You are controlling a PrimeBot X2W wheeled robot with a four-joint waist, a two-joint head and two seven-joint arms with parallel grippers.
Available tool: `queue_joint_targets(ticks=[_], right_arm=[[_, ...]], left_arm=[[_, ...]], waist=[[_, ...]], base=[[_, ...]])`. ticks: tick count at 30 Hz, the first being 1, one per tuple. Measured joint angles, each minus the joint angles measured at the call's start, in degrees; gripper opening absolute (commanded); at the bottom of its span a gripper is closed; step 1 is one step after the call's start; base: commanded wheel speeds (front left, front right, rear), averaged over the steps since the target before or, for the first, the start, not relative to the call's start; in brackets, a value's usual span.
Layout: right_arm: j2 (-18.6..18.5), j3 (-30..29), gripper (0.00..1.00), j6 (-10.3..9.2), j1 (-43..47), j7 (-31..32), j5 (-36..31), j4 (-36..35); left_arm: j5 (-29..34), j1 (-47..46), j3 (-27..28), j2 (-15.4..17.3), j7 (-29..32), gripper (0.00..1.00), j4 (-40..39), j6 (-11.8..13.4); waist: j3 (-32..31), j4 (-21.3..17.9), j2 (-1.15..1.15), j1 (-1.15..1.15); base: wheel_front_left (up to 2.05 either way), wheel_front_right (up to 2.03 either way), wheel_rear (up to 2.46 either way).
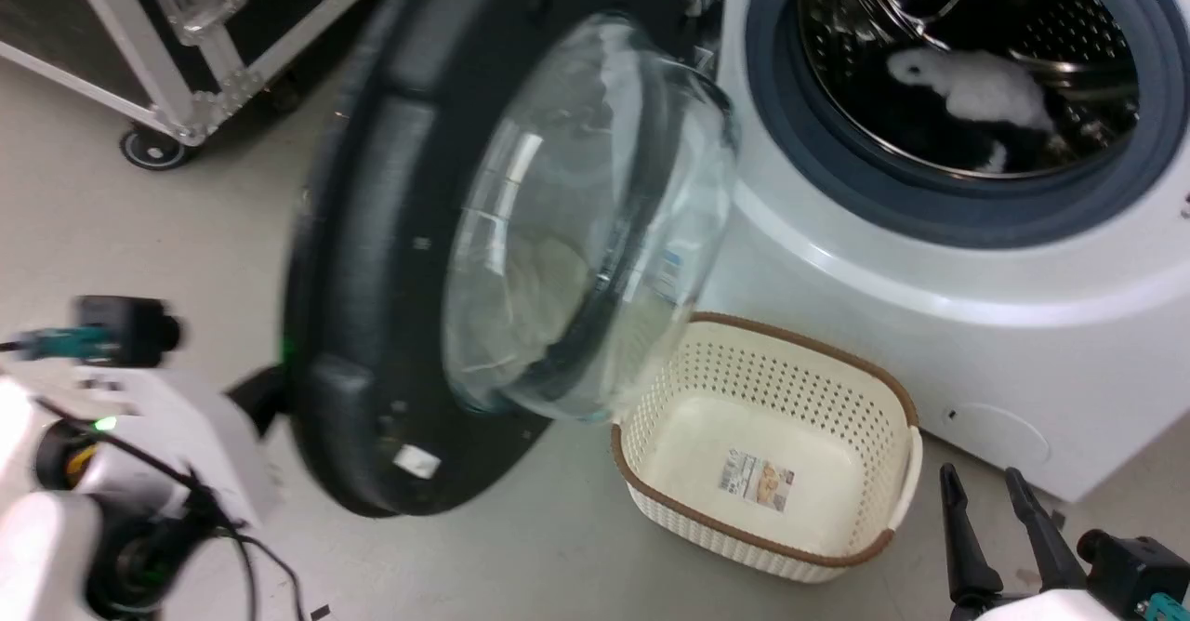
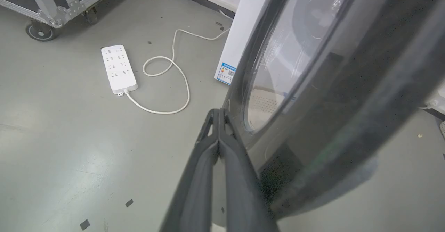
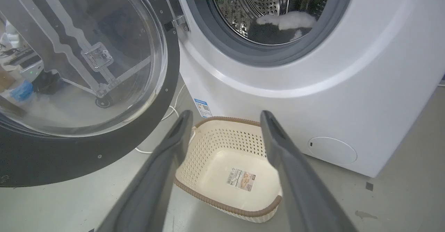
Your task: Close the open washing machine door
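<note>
The washing machine door [image 1: 372,258] stands swung out from the washing machine [image 1: 930,305], its black rim and bulging glass window [image 1: 586,221] blurred in the head view. Its metal hinge [image 3: 174,6] shows at the drum's left edge. My left gripper [image 2: 218,112] is shut with nothing in it, its fingers lying against the door's [image 2: 330,86] dark outer face near the window edge. My right gripper [image 3: 226,115] is open above the floor, away from the door [image 3: 87,51]. In the head view it [image 1: 980,474] sits at the lower right. White and dark laundry [image 1: 976,91] lies in the drum.
A cream perforated basket [image 1: 906,472] with a brown rim stands on the floor in front of the machine, below the door. A white power strip [image 2: 119,68] and its looped cable lie on the floor at the left. A wheeled black flight case [image 1: 186,54] stands far left.
</note>
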Motion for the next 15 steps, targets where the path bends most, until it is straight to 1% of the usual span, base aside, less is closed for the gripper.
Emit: queue_joint_targets(ticks=[5,9,12,15], right_arm=[[0.01,-0.77,1.0,0.01,0.08,-0.68,1.29,0.97],[0.02,-1.69,1.0,0.01,0.2,-1.2,2.1,1.26],[0.04,-2.11,1.0,0.01,0.35,-1.51,2.77,1.4],[0.03,-2.7,1.0,0.0,0.4,-1.94,3.2,1.58]], left_arm=[[-4.03,-0.8,-9.24,2.9,-0.1,0.0,-6.68,-0.14],[-5.21,-3.9,-17.03,4.15,-2.89,0.0,-10.57,-0.26],[-6.23,-6.98,-23.09,5.39,-5.38,0.0,-11.68,-0.59],[-6.41,-10.56,-28.66,6.15,-8.4,0.0,-10.96,-0.74]], waist=[[-1.47,1.57,0.0,-0.01],[-2.22,1.92,0.0,-0.01],[-2.19,1.25,0.0,0.0],[-1.84,0.05,0.0,0.0]], base=[[0.0,0.0,0.0],[0.0,0.0,0.0],[0.0,0.0,0.0],[0.0,0.0,0.0]])
